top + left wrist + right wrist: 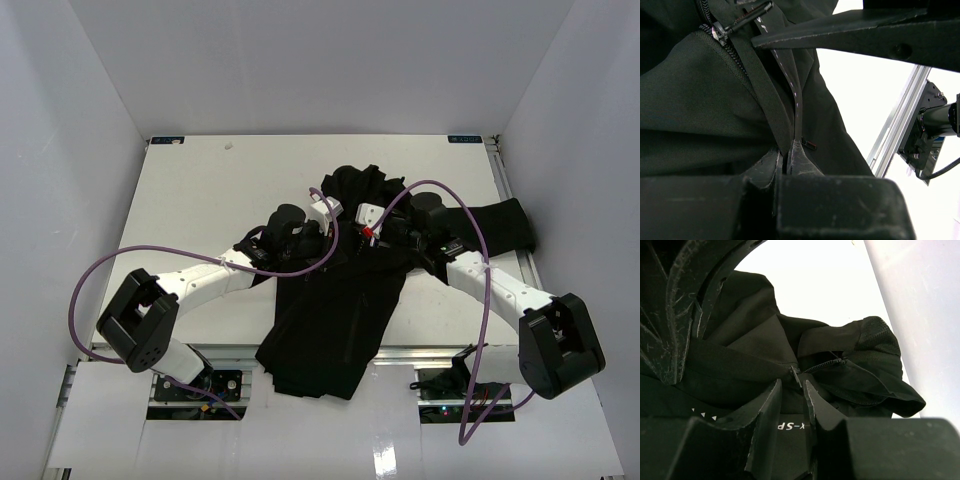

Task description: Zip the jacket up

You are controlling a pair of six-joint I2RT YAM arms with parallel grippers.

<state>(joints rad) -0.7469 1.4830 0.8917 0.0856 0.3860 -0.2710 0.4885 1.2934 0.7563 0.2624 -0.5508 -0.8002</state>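
The jacket (335, 320) is black and faintly shiny. It lies crumpled across the middle of the overhead frame, its lower part reaching the bottom centre. One sleeve (495, 225) stretches out to the right. Its zipper (732, 60) runs diagonally at the upper left of the left wrist view, with the slider (720, 32) near the top edge.

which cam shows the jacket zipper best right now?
Left wrist. The zipper, teeth and slider, sits close and sharp at upper left. Right wrist shows only a short, dim stretch mid-frame. Top external shows the jacket as black folds; no zipper discernible.
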